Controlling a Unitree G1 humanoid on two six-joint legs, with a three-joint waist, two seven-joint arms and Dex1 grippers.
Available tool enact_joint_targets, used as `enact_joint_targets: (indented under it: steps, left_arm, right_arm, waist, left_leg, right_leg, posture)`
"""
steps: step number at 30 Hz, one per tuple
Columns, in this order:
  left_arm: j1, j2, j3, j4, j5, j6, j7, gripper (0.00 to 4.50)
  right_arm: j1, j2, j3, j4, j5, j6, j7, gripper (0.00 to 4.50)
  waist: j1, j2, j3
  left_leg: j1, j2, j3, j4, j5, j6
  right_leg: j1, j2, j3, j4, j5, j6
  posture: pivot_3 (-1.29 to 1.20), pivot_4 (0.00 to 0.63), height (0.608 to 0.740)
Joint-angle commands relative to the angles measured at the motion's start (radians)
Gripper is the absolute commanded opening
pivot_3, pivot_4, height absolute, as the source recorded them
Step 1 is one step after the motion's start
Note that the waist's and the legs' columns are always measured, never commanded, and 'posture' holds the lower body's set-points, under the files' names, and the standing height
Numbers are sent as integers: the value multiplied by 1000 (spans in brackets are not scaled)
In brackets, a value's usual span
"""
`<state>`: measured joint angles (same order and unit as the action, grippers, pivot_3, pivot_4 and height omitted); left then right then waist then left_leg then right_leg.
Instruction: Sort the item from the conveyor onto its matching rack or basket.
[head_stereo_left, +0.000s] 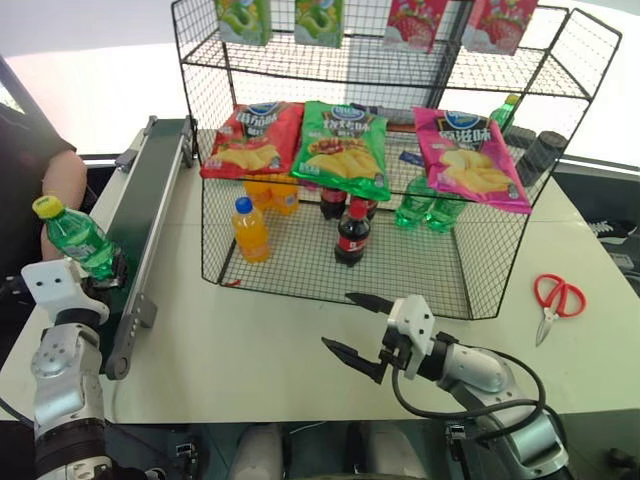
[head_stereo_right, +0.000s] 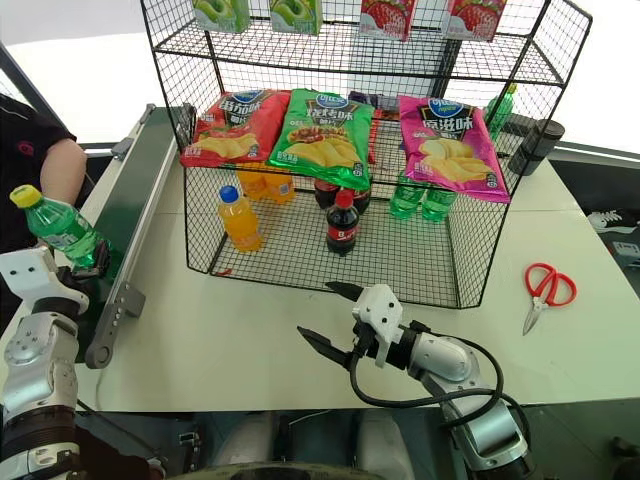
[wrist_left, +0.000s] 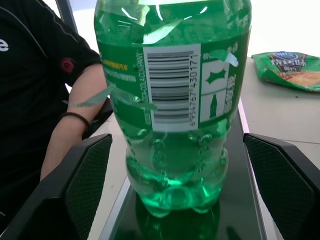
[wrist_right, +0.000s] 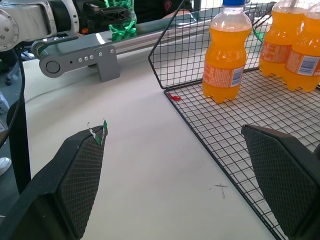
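The green bottle (head_stereo_left: 78, 243) stands upright at the near end of the conveyor (head_stereo_left: 150, 205), between the wide-open fingers of the left gripper (wrist_left: 170, 165), which frames it for a grasp without yet closing. The right gripper (head_stereo_left: 360, 325), also spread wide and empty, waits over the table (head_stereo_left: 260, 340) just before the basket (head_stereo_left: 340, 262). Orange bottles (head_stereo_left: 250, 230) and cola bottles (head_stereo_left: 351, 235) crowd the basket's left and middle, the chip bags (head_stereo_left: 345, 148) hang low above them, and a person's arm (head_stereo_left: 60, 180) rests left of the belt.

Silver arms, black claws (head_stereo_left: 350, 322) (cabled)
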<state>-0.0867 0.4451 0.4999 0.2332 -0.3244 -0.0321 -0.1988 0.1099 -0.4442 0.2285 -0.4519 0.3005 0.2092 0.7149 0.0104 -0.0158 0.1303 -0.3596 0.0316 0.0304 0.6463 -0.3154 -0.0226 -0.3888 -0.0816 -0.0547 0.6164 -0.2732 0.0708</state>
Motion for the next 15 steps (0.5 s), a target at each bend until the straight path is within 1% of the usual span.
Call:
enact_joint_targets:
  steps: [1,4,7,8,9,15]
  left_arm:
    - [-12,16,33,-2,0,-23,12,4500]
    - [-12,17,32,3,-1,-19,12,4500]
    - [-11,15,34,5,-6,-20,8,3659]
    - [-11,15,35,5,-6,-21,7,3226]
    - [-10,14,36,4,-6,-24,9,2886]
    - [-38,24,51,-28,-21,-38,12,2886]
  right_arm:
    - [-8,8,-9,-44,23,-4,0,4471]
    - [-9,8,-9,-45,24,-2,1,4471]
    - [-11,7,-10,-44,23,-2,1,4500]
    - [-12,7,-10,-44,23,-1,1,4500]
    - [-12,7,-11,-45,23,-1,1,4500]
    - [-16,7,-11,-43,24,3,1,4500]
  waist:
    - [0,0,0]
    - [0,0,0]
    - [0,0,0]
    - [1,0,0]
    - [1,0,0]
    - [0,-1,0]
  left_leg:
    - [0,0,0,0,0,0]
    - [0,0,0,0,0,0]
    - [0,0,0,0,0,0]
    - [0,0,0,0,0,0]
    - [0,0,0,0,0,0]
    - [0,0,0,0,0,0]
  right_leg:
    - [0,0,0,0,0,0]
    - [0,0,0,0,0,0]
    - [0,0,0,0,0,0]
    - [0,0,0,0,0,0]
    - [0,0,0,0,0,0]
    - [0,0,0,0,0,0]
  posture:
    - [0,150,740]
    - [0,150,740]
    - [0,150,740]
    - [0,150,740]
    - [0,150,740]
    - [0,150,740]
